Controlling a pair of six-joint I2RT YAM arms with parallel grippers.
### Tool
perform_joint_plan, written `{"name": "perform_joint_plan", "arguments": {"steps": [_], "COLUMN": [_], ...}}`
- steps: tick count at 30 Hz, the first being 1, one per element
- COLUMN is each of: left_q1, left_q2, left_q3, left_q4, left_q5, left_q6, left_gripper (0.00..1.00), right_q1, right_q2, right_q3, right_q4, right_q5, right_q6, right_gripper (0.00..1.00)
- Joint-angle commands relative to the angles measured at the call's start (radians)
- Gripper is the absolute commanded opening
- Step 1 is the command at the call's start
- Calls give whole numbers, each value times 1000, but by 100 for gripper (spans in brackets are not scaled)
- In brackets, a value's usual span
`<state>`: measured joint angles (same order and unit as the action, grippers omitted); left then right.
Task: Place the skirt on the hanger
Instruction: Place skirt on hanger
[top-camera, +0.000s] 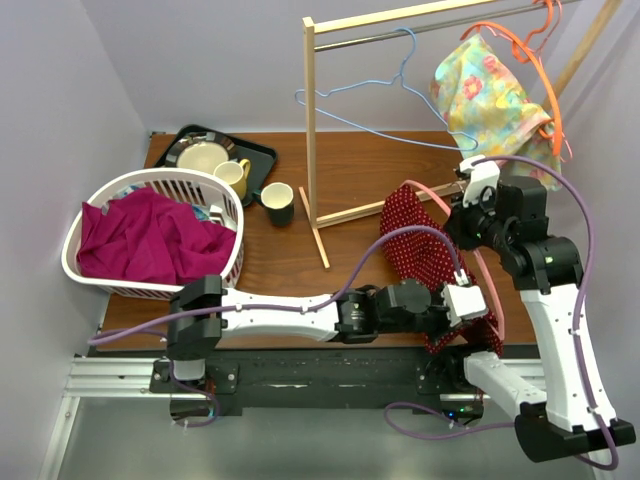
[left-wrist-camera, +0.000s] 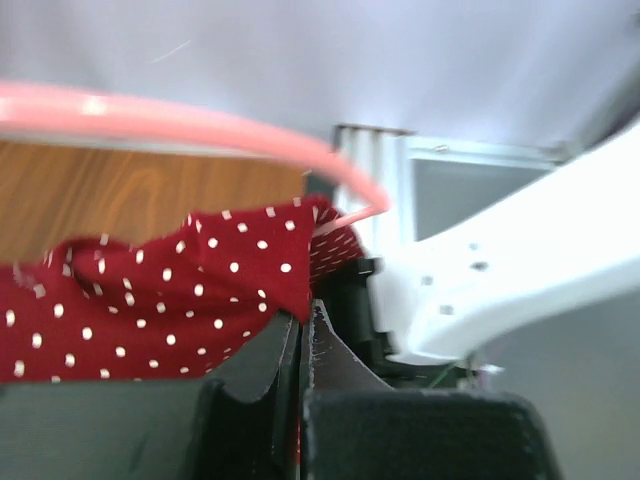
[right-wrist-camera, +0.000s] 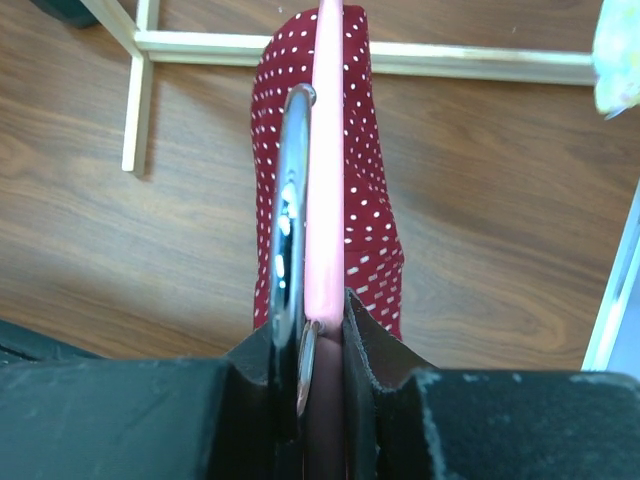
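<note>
Loosely, red white-dotted skirt (right-wrist-camera: 371, 215) bunches along pink hanger (right-wrist-camera: 328, 150).

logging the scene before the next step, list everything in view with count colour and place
skirt: 1, red with white dots, held up above the table in front of the rack
pink hanger: 1, pink, along the skirt
rack: 1, pale wood, back of table
blue hanger: 1, blue, on the rail
orange hanger: 1, orange, on the rail
floral garment: 1, yellow floral, on the orange hanger
basket: 1, white, left
cloth: 1, magenta, in the basket
tray: 1, black, far left
plate: 1, cream, on the tray
yellow mug: 1, at the tray's near edge
dark mug: 1, beside the tray
table: 1, brown
left gripper: shut on the skirt
right gripper: shut on the pink hanger
</note>
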<state>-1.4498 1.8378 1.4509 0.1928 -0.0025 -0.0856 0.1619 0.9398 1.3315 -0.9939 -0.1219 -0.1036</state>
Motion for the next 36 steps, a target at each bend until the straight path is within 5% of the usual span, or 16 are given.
{"name": "perform_joint_plan", "arguments": {"steps": [1,9,19,21,22,25,32,36], "left_q1": [-21,-40,-69,-63,-61,-44,192,371], "left_q2": [-89,-78,-72,-72,-77,-132,-492,-649], "left_q3": [66,31,6,-1,-9,-55,-407,-486], "left_q4": [13,-72,-167,-181,-176,-161,-115,-189], "left_q5": [222,370,354,285,271,179,21,19], "left_q6": [-3,-32,-8,-3,-6,-14,-97,-54], "left_gripper": [0,0,0,19,43,66,82,84], "right_q1": [-13,-28,-44,-45,-47,-47,-47,-47], "right_q2": [-3,27,40,39,39,28,10,-7], "right_q3": [4,51,66,66,66,67,83,68], "right_q4": [133,143,146,141,138,123,45,-21], "right_q5": [18,22,9,-16,-28,-71,-71,-232], "right_q6": [16,13,8,5,1,-40,-180,-303], "right_gripper": [0,0,0,0,0,0,0,0]}}
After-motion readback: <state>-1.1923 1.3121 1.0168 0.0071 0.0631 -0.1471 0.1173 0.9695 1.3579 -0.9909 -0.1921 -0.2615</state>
